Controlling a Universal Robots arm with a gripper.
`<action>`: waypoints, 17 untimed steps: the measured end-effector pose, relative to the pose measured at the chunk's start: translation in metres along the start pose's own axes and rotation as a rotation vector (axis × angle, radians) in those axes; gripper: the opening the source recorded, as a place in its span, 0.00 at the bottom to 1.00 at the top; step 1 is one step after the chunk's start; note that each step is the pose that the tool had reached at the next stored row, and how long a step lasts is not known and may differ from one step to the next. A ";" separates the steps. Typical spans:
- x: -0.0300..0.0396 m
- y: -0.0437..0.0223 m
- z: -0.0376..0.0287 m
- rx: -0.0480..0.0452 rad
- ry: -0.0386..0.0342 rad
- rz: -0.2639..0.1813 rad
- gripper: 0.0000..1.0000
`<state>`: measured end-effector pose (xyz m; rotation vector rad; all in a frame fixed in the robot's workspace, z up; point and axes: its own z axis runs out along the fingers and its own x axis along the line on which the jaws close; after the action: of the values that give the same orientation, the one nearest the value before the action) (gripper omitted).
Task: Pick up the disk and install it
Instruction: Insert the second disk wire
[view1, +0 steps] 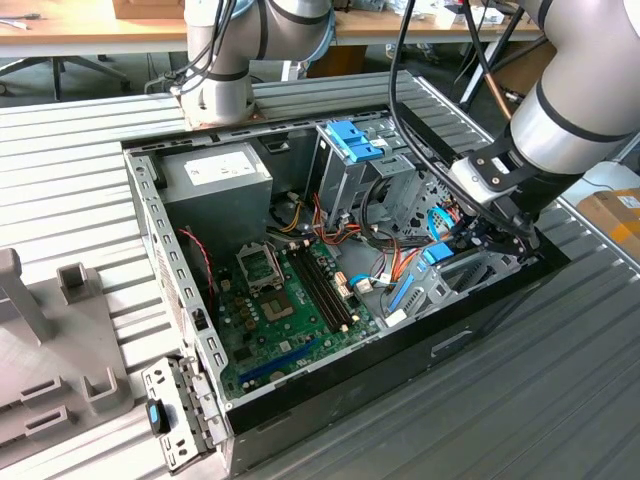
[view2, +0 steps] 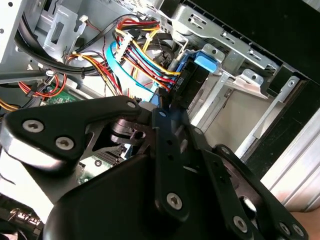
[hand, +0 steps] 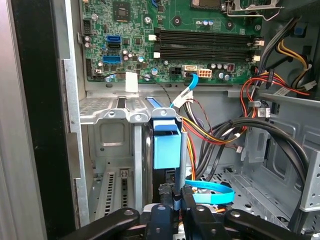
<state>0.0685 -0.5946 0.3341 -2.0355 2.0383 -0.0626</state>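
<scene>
The disk (hand: 166, 142), a black drive with a bright blue tab at its end, stands on edge in the grey metal drive bay (hand: 112, 112) at the case's front corner. In the exterior view the disk's blue tab (view1: 437, 253) shows at the exterior view's right, just below my gripper (view1: 476, 240). My gripper (hand: 176, 196) is shut on the disk's near edge, with its black fingers (hand: 189, 200) close together on either side. In the second wrist view the disk (view2: 196, 75) sits just past my gripper (view2: 166, 104), against the bay's metal wall.
The open computer case (view1: 180, 300) lies on a ribbed metal table. Inside are the green motherboard (view1: 290, 300), a power supply (view1: 215, 180), a tall grey cage with a blue latch (view1: 352, 140) and bundles of coloured cables (hand: 220, 132) close beside the bay. A grey fixture (view1: 40, 340) stands at the exterior view's left.
</scene>
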 end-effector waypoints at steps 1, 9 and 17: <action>0.0000 -0.0001 -0.0003 -0.0001 0.0006 0.000 0.29; -0.0023 -0.0032 -0.0150 -0.0001 0.0010 0.000 0.36; -0.0077 -0.0107 -0.0489 0.0000 0.0011 0.000 0.36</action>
<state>0.0685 -0.5946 0.3848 -2.0356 2.0393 -0.0637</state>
